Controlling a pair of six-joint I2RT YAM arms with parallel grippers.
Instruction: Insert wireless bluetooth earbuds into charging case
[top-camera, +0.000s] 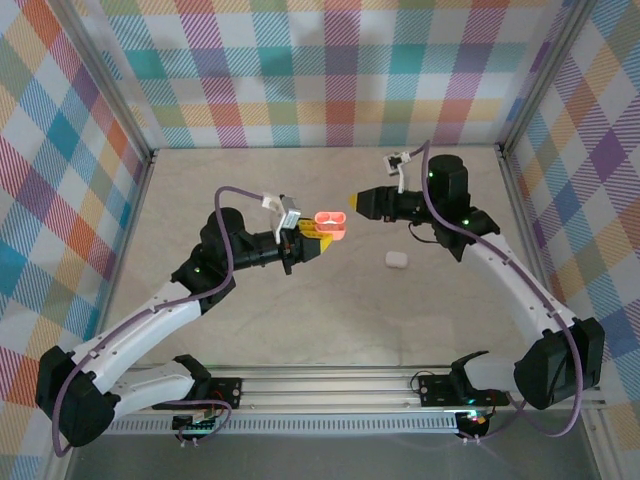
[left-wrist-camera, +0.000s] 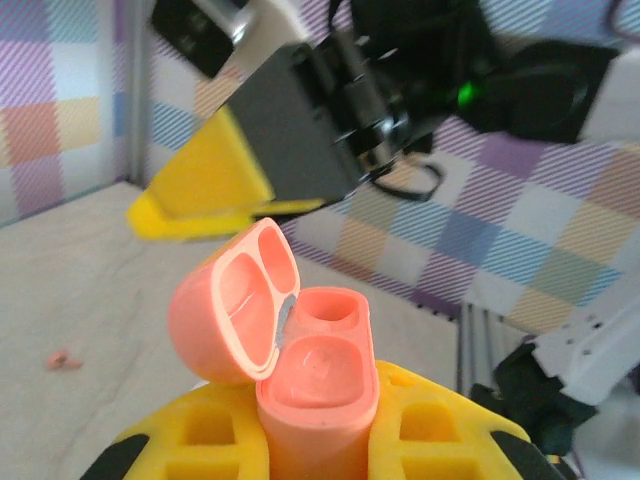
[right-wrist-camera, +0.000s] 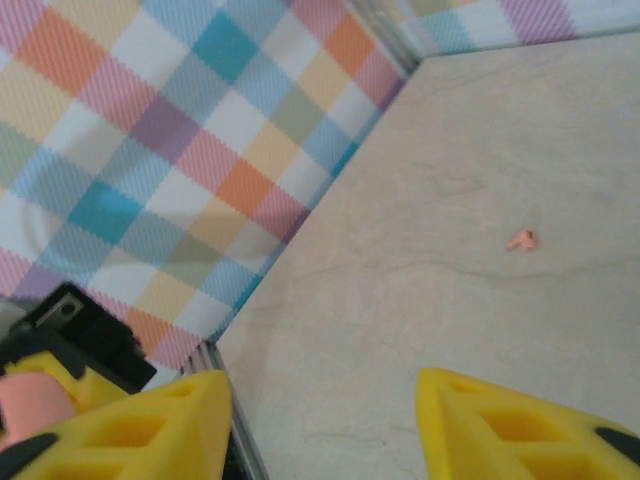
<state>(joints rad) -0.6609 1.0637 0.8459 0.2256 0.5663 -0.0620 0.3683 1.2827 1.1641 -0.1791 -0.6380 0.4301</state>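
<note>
Top external view first: one pale table (top-camera: 300, 330) ringed by plaid walls (top-camera: 330, 70), and two arms reaching in to meet near its middle. Two charging cases on show, folks: a salmon-pink case (top-camera: 330, 222) held up off the table, and a white case (top-camera: 396, 259) lying shut on the table at about 4 o'clock from it, near but apart. The left gripper (top-camera: 312, 245) is clamped on the salmon-pink case; in the left wrist view its yellow fingers (left-wrist-camera: 200, 440) hug the case body (left-wrist-camera: 315, 385) from both sides, the case upright, its lid swung wide toward 10 o'clock. Two wells show inside, and I can't tell whether a bud sits in either. The right gripper (top-camera: 352, 203) hangs just off the case at 2 o'clock, and from the left wrist it looms above the lid at 12 o'clock, crowding the way in from above. The right wrist view has its yellow fingers (right-wrist-camera: 510, 425) spread apart, bare table between them, nothing gripped. One pink earbud (right-wrist-camera: 521, 240) counted: loose on the table at 1 o'clock of that gap, well apart from the fingers. The left wrist catches it too (left-wrist-camera: 62, 359), out at 9 o'clock from the case, well clear.
</note>
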